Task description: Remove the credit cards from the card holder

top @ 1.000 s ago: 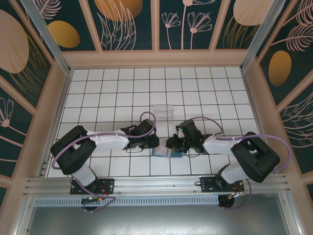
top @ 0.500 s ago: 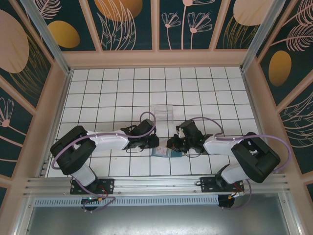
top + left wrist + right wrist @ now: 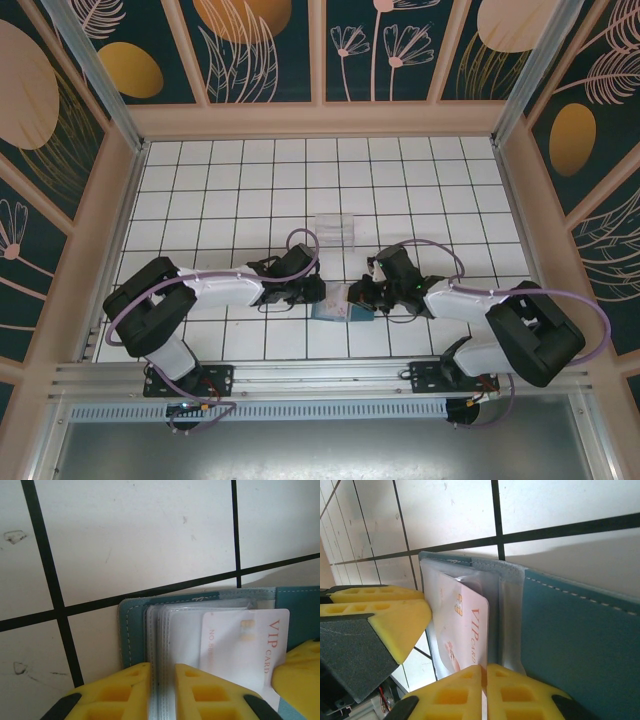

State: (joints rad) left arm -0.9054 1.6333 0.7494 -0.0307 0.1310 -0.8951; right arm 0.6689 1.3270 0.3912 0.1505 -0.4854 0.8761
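Right pincer nips the credit card lying on the card holder.

One card holder, one card, one clear box

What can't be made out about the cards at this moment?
- Top view: the card holder is tiny and crowded by the left gripper and right gripper; cards uncountable.
- Left wrist view: the white card has its lower end hidden by the left gripper's finger; cloudy sleeves hide any others.
- Right wrist view: card print blurred.
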